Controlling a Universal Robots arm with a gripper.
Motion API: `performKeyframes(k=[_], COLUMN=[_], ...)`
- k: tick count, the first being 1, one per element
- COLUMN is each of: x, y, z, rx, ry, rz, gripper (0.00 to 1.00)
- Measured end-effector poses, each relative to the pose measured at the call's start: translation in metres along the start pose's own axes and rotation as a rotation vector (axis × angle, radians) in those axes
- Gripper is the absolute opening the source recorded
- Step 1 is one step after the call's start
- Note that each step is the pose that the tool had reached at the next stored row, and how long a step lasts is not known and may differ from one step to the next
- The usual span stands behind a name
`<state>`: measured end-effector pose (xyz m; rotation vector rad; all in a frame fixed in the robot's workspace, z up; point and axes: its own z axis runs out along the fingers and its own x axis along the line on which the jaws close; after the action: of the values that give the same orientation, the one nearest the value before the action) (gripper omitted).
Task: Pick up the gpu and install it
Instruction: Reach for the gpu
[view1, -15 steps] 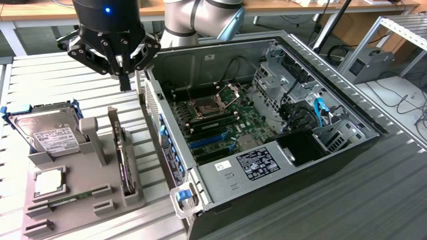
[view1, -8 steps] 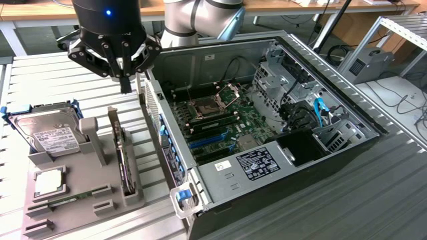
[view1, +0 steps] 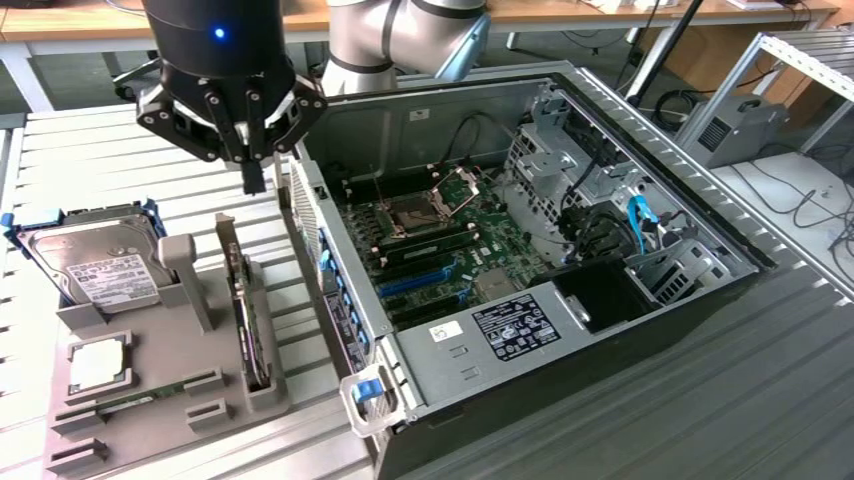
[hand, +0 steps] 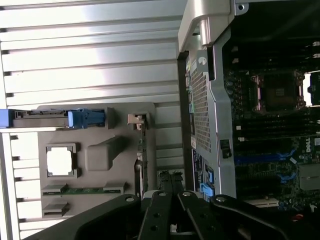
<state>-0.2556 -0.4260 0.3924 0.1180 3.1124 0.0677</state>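
The gpu (view1: 246, 312) is a thin black card standing edge-on in a slot of the grey holder (view1: 174, 385), its silver bracket at the far end. In the wrist view the gpu (hand: 141, 156) runs as a narrow strip on the grey holder (hand: 122, 112). My gripper (view1: 254, 184) hangs high beside the card, close to the outer wall of the open computer case (view1: 350, 322). Its fingers are shut together with nothing between them. In the wrist view the gripper (hand: 170, 181) points down just beside the card, apart from it.
The holder also carries a silver hard drive (view1: 94, 266) with blue rails, a processor (view1: 98, 362) and a green memory stick (view1: 127, 402). Inside the case lies the motherboard (view1: 447, 240) with blue card slots (view1: 416, 285). The slatted metal table (view1: 80, 160) surrounds both.
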Motion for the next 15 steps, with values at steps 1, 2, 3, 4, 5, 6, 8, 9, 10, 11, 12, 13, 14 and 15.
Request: performKeyframes(k=[1,2,3,4,5,6,8,9,10,11,12,13,14,15], x=[0.0,0.0,0.0,0.0,0.0,0.0,-0.001,-0.001,-0.001,-0.001,-0.001,-0.001,-0.001,-0.001], y=[-0.0008,-0.0017,-0.0026,-0.0035,-0.0044,-0.0054,-0.0073,-0.0088,-0.0101,-0.0109,-0.012,-0.0128,-0.0138,-0.0146], z=[-0.0001,-0.0001,-0.0001,-0.0001,-0.0002,-0.0002,-0.0003,-0.0003,-0.0003,-0.0003,-0.0003,-0.0004,-0.0003,-0.0004], rx=[0.0001,0.0001,0.0001,0.0001,0.0001,0.0001,0.0001,0.0,0.0001,0.0,0.0,0.0001,0.0,0.0], ry=[0.0001,0.0001,0.0001,0.0001,0.0001,0.0002,0.0001,0.0001,0.0001,0.0001,0.0001,0.0001,0.0001,0.0001], rz=[0.0,0.0,0.0,0.0,0.0,0.0,0.0,0.0,0.0,0.0,0.0,0.0,0.0,0.0], gripper=[0.11,0.11,0.11,0.11,0.11,0.11,0.11,0.11,0.11,0.11,0.11,0.11,0.11,0.11])
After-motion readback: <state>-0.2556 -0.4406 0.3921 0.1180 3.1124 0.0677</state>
